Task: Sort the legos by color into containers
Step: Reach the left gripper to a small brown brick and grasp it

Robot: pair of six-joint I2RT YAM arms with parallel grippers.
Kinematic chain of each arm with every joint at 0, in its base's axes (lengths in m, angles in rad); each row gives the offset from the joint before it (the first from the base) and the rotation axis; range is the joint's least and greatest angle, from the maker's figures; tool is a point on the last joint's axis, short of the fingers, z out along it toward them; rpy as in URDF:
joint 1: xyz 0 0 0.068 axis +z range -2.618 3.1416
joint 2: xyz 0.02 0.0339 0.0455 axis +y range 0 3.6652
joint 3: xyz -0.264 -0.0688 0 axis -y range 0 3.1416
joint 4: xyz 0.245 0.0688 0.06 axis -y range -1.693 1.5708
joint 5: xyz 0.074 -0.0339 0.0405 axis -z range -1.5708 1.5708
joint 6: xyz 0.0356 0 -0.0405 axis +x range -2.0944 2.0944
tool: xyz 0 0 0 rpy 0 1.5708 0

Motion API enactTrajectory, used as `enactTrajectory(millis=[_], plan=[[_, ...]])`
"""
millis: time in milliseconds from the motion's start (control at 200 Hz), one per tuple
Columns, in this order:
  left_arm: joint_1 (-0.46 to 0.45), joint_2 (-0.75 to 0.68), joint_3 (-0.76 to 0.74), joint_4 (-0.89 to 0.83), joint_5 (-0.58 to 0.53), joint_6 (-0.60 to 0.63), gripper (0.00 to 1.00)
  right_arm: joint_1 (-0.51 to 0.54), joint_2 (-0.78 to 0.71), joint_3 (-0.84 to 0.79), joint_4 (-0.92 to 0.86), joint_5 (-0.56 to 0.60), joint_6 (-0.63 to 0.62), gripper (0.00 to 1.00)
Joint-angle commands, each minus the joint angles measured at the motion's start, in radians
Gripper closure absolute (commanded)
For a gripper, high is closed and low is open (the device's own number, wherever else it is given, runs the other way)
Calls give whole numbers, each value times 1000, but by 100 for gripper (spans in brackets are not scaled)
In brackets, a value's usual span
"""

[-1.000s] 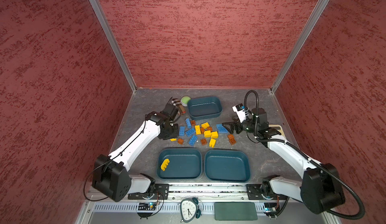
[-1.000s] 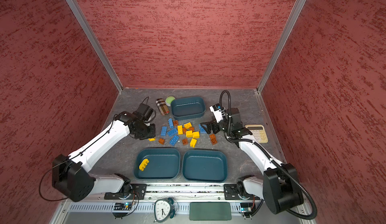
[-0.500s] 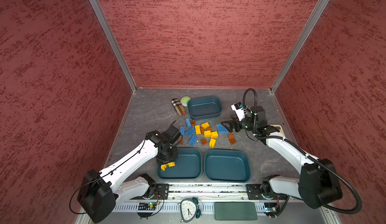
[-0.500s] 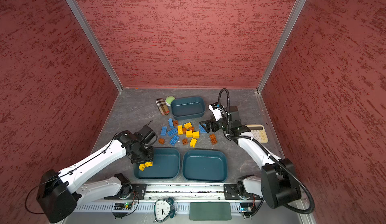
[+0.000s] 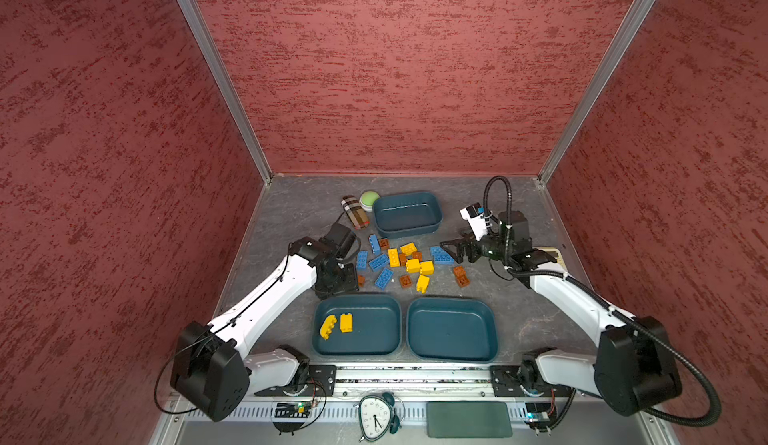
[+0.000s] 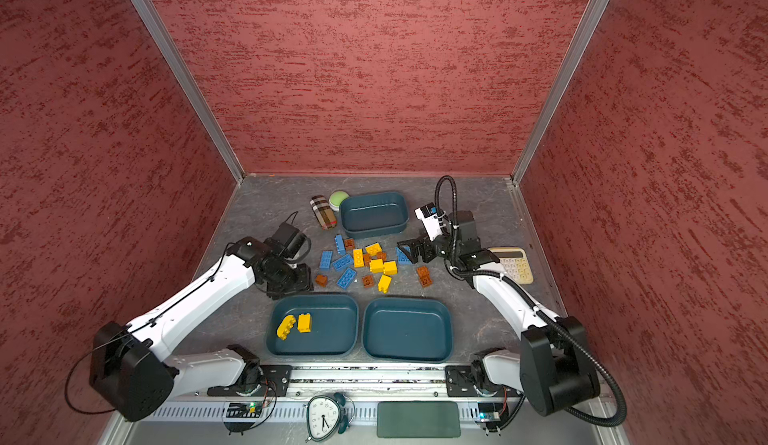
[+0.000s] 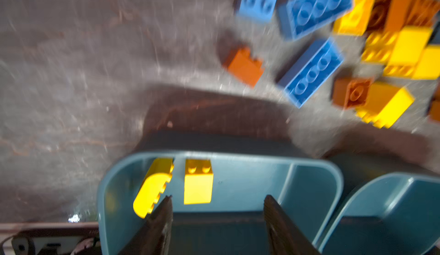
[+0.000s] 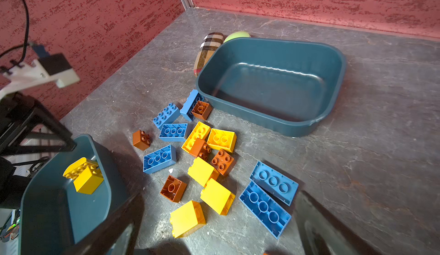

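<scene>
Left wrist view shows us the left gripper (image 7: 218, 197) parted and empty, two yellow studded plastic bricks (image 7: 198, 184) in the dark teal plastic tub (image 7: 250, 156) just beyond its fingertips; right gripper (image 5: 449, 252) spread wide, empty.

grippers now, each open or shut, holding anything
Left gripper: jaws open, holding nothing.
Right gripper: jaws wide open, holding nothing.

Two yellow legos (image 5: 345, 322) in front-left teal tub (image 5: 376, 333), loose bricks (image 5: 413, 265) (blue, yellow, brown) scattered beyond it
</scene>
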Motion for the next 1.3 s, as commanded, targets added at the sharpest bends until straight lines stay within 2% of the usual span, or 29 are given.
enactTrajectory(millis=[0, 105, 235, 341, 496, 681, 957, 1298], plan=[[22, 91, 80, 62, -10, 114, 35, 4, -28, 2, 11, -7, -10, 1], [38, 182, 126, 100, -4, 127, 34, 4, -49, -13, 11, 4, -2, 1], [46, 233, 114, 213, 62, 52, 34, 3, -69, -30, 27, 14, 14, 1], [45, 266, 87, 267, 19, -72, 34, 3, -64, -30, 41, 13, 22, 1], [16, 293, 76, 248, -88, -301, 34, 3, -49, -23, 41, 5, 13, 1], [-10, 320, 46, 253, -124, -452, 37, 3, -28, -24, 57, -10, 16, 1], [-20, 402, 52, 293, -124, -486, 43, 3, -27, -35, 59, -12, 14, 1], [-23, 456, 37, 336, -103, -480, 60, 3, -41, -40, 43, -26, 10, 1]])
